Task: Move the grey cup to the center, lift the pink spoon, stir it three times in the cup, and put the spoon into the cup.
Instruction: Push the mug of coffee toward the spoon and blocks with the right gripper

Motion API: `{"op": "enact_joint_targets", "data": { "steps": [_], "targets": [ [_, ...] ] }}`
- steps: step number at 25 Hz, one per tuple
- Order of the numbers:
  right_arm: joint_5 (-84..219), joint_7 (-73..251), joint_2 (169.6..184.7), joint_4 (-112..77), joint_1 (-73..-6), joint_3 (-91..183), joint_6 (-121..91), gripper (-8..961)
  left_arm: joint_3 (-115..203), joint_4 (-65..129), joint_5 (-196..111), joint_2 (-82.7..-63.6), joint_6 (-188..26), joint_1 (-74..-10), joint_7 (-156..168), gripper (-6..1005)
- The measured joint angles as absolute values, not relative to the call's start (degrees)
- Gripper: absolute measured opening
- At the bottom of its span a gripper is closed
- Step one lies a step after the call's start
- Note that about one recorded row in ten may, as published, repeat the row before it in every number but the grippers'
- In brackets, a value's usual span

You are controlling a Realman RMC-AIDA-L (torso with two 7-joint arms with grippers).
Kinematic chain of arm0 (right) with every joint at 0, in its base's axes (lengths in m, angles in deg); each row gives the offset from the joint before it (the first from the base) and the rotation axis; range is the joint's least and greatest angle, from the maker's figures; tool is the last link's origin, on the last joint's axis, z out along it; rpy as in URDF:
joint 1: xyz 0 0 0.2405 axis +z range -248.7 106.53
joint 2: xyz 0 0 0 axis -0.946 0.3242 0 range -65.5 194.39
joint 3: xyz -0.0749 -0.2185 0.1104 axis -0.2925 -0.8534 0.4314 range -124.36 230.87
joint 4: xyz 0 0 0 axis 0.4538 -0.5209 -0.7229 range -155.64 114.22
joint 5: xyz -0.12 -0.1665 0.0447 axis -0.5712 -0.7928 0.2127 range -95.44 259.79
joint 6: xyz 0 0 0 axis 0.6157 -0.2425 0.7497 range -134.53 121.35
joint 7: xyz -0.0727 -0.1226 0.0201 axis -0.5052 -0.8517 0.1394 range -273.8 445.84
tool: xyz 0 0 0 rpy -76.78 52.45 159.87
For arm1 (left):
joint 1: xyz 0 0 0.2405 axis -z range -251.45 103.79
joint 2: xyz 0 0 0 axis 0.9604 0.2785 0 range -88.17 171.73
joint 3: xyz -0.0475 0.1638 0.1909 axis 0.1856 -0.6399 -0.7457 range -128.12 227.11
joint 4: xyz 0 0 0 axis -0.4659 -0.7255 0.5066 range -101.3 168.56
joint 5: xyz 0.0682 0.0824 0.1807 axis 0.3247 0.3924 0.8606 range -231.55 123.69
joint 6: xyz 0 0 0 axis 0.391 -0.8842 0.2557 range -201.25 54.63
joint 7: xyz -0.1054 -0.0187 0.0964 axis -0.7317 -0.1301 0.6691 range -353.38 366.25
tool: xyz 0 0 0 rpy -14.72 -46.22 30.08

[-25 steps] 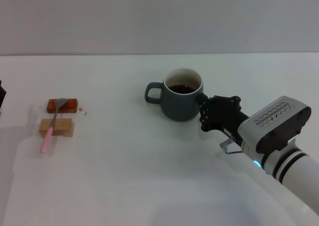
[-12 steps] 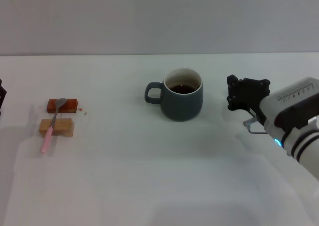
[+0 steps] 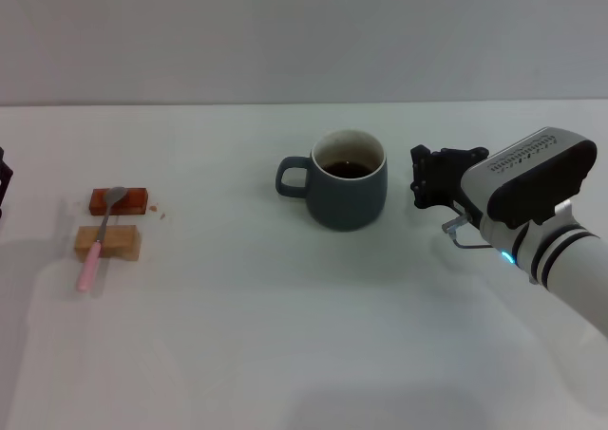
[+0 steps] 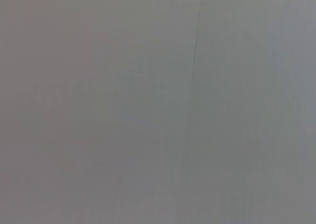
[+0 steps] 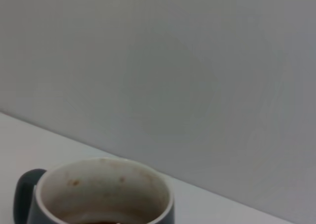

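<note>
The grey cup (image 3: 344, 191) stands upright on the white tabletop (image 3: 285, 335), its handle pointing to my left and dark liquid inside. The right wrist view shows its cream rim (image 5: 101, 187) close up. My right gripper (image 3: 418, 177) hovers just right of the cup, shut, a small gap away and holding nothing. Far to the left lies the pink spoon (image 3: 95, 248), its metal bowl resting on a red block (image 3: 133, 200) and its handle lying across a tan block (image 3: 119, 243). Only a dark sliver of my left gripper (image 3: 3, 178) shows at the left edge.
A grey wall rises behind the table's far edge (image 3: 190, 104). The left wrist view holds nothing but this grey wall. Bare white table stretches between the spoon and the cup.
My right gripper left the cup's right side and pulled away to the right, then drifted slightly back toward it. Cup and spoon have not moved.
</note>
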State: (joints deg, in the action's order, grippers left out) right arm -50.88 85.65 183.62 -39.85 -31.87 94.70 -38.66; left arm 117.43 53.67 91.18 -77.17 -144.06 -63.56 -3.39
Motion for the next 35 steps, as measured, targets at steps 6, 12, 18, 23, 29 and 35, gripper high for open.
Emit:
{"op": "enact_joint_targets", "data": {
  "steps": [6,12,18,23,29,35],
  "targets": [
    [-51.00,85.38,183.65,-41.40,-31.87,93.83,-36.56,-2,117.49,53.48,91.18,-77.05,-144.14,-63.53,-3.41,791],
    [-51.10,85.31,183.77,-43.16,-31.74,91.53,-35.88,-1,117.52,53.26,91.18,-76.94,-144.16,-63.25,-3.41,791],
    [-51.14,85.44,183.87,-44.79,-31.93,90.00,-35.75,-2,117.52,53.23,91.18,-76.87,-144.16,-62.88,-3.41,791],
    [-51.16,85.47,183.89,-46.84,-31.93,88.40,-35.13,-2,117.52,53.14,91.18,-76.76,-144.24,-62.66,-3.41,791],
    [-51.16,85.27,183.99,-48.26,-31.96,87.09,-35.36,-1,117.52,53.14,91.18,-76.77,-144.25,-62.66,-3.41,790],
    [-50.68,85.13,183.94,-45.99,-36.24,90.45,-44.70,-1,117.59,53.05,91.18,-76.78,-144.71,-62.85,-3.41,790]
  ]
}}
